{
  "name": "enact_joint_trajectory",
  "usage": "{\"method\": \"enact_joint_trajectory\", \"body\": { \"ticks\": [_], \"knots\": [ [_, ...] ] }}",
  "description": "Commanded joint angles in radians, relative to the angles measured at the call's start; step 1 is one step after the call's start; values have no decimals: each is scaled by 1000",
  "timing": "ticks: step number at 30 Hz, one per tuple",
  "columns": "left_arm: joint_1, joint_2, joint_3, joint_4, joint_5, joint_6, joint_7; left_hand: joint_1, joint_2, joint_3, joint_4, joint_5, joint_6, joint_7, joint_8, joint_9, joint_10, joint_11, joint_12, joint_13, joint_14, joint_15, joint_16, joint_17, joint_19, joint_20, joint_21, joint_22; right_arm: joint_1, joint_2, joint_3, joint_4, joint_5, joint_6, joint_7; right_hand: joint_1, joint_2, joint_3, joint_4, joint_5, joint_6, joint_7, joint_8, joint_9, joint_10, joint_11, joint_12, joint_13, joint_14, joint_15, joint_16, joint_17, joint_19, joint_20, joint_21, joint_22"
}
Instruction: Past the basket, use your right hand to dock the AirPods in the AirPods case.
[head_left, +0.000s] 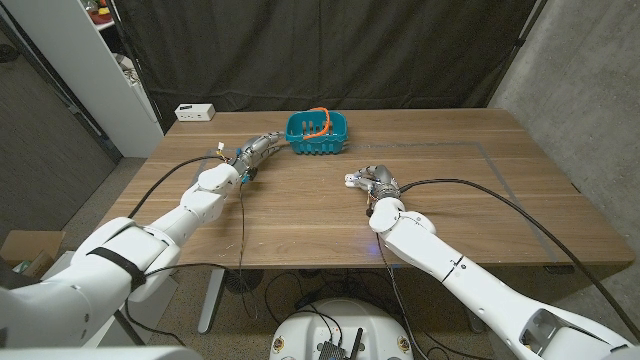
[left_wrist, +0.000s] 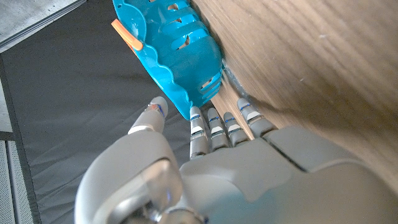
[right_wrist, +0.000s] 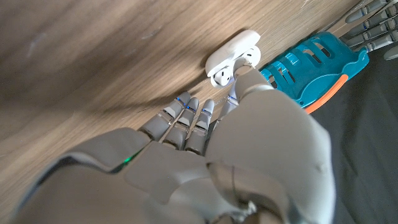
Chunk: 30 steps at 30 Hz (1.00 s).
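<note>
AirPods case (right_wrist: 231, 57), a small glossy white plastic shell with its lid open, lies on the wooden table (head_left: 480, 190) near the teal plastic basket (head_left: 318, 134) with its orange handle. The right hand (head_left: 375, 183) reaches it with a fingertip (right_wrist: 247, 62) at the opening; whether an earbud is pinched there I cannot tell. Light, hard and slick, the case will probably skid when pushed, so press straight down. The left hand (head_left: 250, 153) touches the basket's side, fingers straight, holding nothing.
</note>
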<state>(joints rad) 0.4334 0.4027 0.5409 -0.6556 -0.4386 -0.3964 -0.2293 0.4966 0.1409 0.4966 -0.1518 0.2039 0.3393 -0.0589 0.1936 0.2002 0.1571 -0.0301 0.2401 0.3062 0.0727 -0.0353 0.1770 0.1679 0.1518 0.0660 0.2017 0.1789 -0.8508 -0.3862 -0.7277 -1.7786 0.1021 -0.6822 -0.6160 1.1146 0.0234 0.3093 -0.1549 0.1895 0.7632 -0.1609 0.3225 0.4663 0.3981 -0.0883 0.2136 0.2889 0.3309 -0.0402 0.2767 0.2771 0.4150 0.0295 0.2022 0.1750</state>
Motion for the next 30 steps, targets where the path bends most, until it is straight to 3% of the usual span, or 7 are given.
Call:
{"method": "enact_joint_trajectory", "body": {
  "ticks": [1,5,10,12,19,24,30],
  "knots": [
    [-5,2,-2,8,1,-12,3,10,-1,3,-5,9,-1,2,3,3,-2,-1,4,3,0,-1,3,2,2,6,2,4,9,-77,-27,-85,-19,-14,69,-22,6,4,13,6,-50,-8,-30,-14,-39,-3,-10,10,-45,-123,-15,12,-29,1,-10,2],
    [0,5,-4,2,-2,-13,0,10,-1,3,-5,9,-2,0,3,3,-1,-1,4,3,0,-1,3,2,2,6,2,4,13,-118,-46,-114,-34,-7,112,-27,7,8,13,6,-65,-13,-43,-22,-61,-10,-13,14,-59,-121,-21,16,-39,0,-12,2],
    [1,5,-3,2,-1,-14,-2,11,-1,3,-4,9,-1,2,3,3,-1,1,5,3,0,-1,3,2,2,7,2,4,49,-162,-72,-124,-39,-39,199,-17,9,22,3,8,-97,-57,-71,-41,-109,-47,-19,21,-107,-125,-39,21,-70,-9,-16,0],
    [0,4,-3,8,-1,-22,-5,11,-1,3,-4,9,-1,2,3,3,-2,1,4,3,0,0,3,2,2,7,2,4,60,-172,-84,-128,-50,-57,215,-12,8,25,0,8,-105,-60,-79,-46,-126,-39,-21,23,-123,-123,-45,21,-78,-11,-17,0],
    [19,17,-6,-33,-3,0,10,12,0,3,-4,10,0,2,4,3,-1,0,5,3,1,-1,3,2,2,7,2,4,86,-196,-130,-119,-113,-64,237,15,13,38,-9,9,-191,-60,-132,-81,-208,-58,-28,27,-192,-118,-65,22,-110,-22,-17,-2],
    [14,14,-5,-21,-2,-6,6,12,0,3,-4,10,-1,1,4,3,-1,0,5,3,0,-1,3,2,2,7,2,4,103,-201,-171,-90,-182,-50,240,35,17,43,-14,10,-212,-61,-139,-93,-226,-67,-25,28,-213,-122,-69,19,-121,-29,-17,-2],
    [5,6,-4,2,-2,-16,-4,13,0,3,-4,10,-1,1,4,3,-1,0,6,3,0,-1,3,2,3,7,2,4,105,-195,-177,-61,-229,-27,239,41,19,43,-14,10,-222,-61,-141,-99,-228,-72,-22,28,-215,-122,-67,18,-126,-32,-17,-2]
  ]
}}
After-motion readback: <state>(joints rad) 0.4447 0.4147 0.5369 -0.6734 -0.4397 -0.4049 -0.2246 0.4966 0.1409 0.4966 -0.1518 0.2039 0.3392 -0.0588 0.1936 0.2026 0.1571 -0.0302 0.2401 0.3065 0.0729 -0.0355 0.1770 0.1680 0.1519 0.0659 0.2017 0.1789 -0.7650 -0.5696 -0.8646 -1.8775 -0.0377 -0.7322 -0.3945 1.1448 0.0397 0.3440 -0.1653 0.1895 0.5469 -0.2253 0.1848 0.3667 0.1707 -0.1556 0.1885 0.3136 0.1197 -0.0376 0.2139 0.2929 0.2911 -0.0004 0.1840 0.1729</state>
